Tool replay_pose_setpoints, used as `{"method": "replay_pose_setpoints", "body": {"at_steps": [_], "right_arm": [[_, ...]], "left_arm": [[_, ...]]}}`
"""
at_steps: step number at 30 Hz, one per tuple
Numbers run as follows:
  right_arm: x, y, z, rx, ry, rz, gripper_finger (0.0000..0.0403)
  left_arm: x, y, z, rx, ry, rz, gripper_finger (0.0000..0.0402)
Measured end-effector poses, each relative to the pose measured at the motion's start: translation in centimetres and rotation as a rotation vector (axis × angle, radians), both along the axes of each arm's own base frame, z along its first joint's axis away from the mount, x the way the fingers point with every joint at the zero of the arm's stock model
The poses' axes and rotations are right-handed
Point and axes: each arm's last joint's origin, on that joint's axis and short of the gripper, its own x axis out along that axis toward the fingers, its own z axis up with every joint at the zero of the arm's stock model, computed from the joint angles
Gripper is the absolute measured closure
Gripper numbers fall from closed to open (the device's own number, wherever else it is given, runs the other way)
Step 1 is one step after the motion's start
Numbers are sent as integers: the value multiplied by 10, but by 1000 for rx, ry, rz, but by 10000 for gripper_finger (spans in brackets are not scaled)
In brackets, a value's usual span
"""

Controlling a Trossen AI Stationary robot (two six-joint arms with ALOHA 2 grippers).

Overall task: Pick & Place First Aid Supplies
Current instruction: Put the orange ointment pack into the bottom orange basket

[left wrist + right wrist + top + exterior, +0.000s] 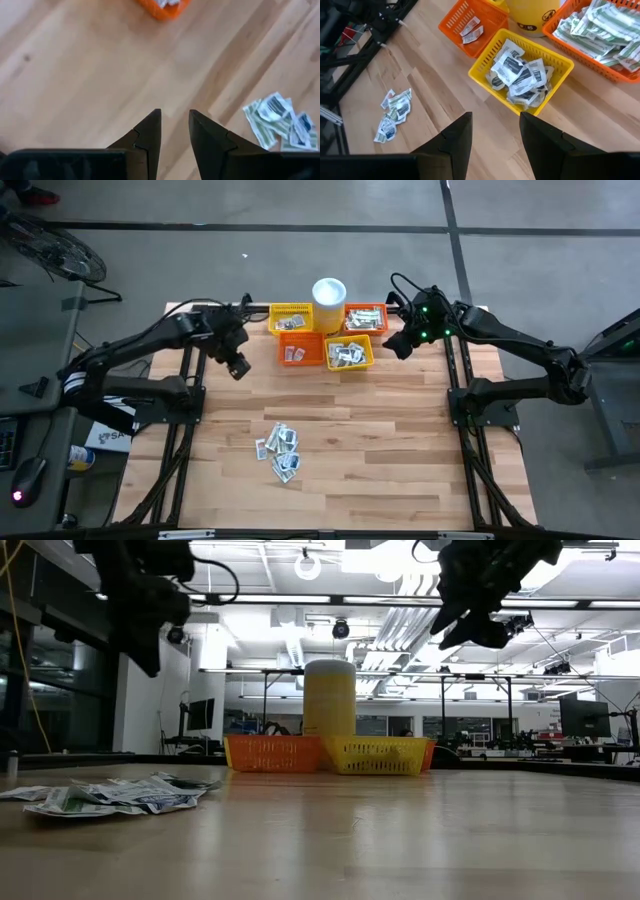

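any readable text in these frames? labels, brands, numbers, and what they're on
Nothing reads cleanly.
Cup: a dark mark on its side, too blurred to read.
Packets in the yellow basket: dark print, too small to read.
Loose packets on the table: print visible, illegible.
Box on the floor beside the table's left edge: blue lettering, partly hidden by the left arm, cannot be read.
No numbers or signs legible in the room behind.

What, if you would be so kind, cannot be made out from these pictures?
- Print on the loose sachets: too small, high view.
- Contents of the yellow basket behind the cup: too small to tell, high view.
- Basket interiors: hidden by their walls, low view.
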Motion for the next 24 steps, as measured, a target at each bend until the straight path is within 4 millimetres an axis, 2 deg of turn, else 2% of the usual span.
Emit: {"method": "replay_pose_setpoints", "body": {"at_steps": [8, 15, 24], "right_arm": [[1, 3, 1, 101, -41, 25, 245], [3, 7, 1, 96, -38, 43, 245], [8, 14, 1, 106, -35, 70, 245]], "left_arm": [[-26, -21, -13, -166, -99, 24, 302], [-38, -37, -8, -122, -147, 56, 302], [-39, -50, -5, -80, -143, 82, 302]]}}
